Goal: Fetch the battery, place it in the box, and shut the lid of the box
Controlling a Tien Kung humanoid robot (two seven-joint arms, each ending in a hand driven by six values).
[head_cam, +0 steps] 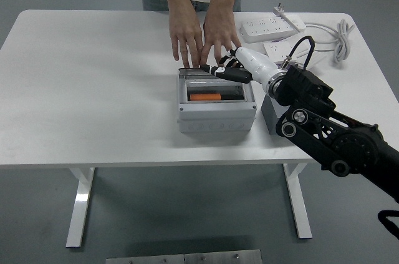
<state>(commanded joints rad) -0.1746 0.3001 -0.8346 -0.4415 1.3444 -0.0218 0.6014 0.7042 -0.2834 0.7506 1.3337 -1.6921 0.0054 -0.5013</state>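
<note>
A grey box (217, 113) sits mid-table with an orange battery (205, 97) lying inside it. Its clear lid (201, 72) is tipped back at the far edge. My right hand (224, 68) reaches in from the right, fingers stretched over the lid's right end, holding nothing. A person at the far side rests both hands (201, 36) on the lid's back edge, just behind my fingers. My left arm is out of view.
A white power strip (272, 25) and a coiled white cable (340, 38) lie at the back right. A small white adapter (275, 48) sits by my wrist. A grey block (270, 113) stands right of the box.
</note>
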